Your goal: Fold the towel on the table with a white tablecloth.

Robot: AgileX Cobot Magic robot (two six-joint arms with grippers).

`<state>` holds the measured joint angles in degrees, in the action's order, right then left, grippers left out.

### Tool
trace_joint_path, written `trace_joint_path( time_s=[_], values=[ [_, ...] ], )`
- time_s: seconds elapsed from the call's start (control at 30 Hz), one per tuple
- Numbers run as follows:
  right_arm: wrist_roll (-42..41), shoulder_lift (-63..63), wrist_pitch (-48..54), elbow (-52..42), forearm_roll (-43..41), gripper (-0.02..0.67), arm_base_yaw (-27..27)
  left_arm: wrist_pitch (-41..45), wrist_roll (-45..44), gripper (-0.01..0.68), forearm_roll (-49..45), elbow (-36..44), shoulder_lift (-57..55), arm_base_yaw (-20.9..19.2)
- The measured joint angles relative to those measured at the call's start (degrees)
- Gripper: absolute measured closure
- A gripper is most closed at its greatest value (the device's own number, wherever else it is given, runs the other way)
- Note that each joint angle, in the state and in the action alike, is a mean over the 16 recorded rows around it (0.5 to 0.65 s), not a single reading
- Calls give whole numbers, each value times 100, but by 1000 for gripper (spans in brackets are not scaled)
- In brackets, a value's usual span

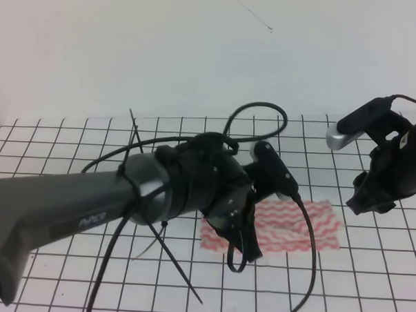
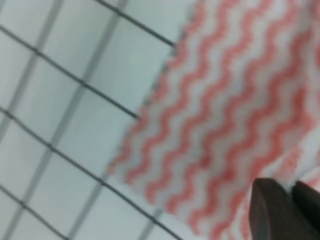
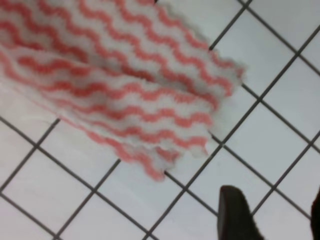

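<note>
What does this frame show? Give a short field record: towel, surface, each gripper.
towel: red-striped towel lying on the tablecloth, rumpled near its right end in the right wrist view
surface: white tablecloth with black grid
left gripper: left gripper over the towel's left part, fingers close together; grip on cloth cannot be told
right gripper: right gripper raised to the right of the towel, open, holding nothing
fold: not yet complete

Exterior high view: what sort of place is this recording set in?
Probably a lab or test bench, not a home. A white tablecloth with a black grid covers the table, a bare pale wall stands behind it, and only the striped towel lies between two cabled robot arms.
</note>
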<state>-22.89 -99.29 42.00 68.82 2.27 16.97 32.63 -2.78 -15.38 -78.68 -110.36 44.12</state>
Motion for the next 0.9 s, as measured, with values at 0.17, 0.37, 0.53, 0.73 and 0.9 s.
trace_joint_path(
  time_s=[0.17, 0.37, 0.53, 0.73, 0.9],
  values=[
    [-3, 0, -101, 0, 17, 330, 0, -291, -12, 673, -27, -30, -20, -250],
    [-5, 0, -159, 0, 33, 330, 0, -579, -34, 673, -51, -53, -101, -456],
    [-5, 0, -178, 0, 59, 330, 0, -709, -23, 672, -144, -56, -212, -523],
    [-6, 0, -181, 0, 99, 330, 0, -763, 126, 629, -381, -58, -328, -536],
    [-10, 0, -176, 0, 119, 330, 0, -705, 312, 518, -615, -61, -360, -536]
  ],
)
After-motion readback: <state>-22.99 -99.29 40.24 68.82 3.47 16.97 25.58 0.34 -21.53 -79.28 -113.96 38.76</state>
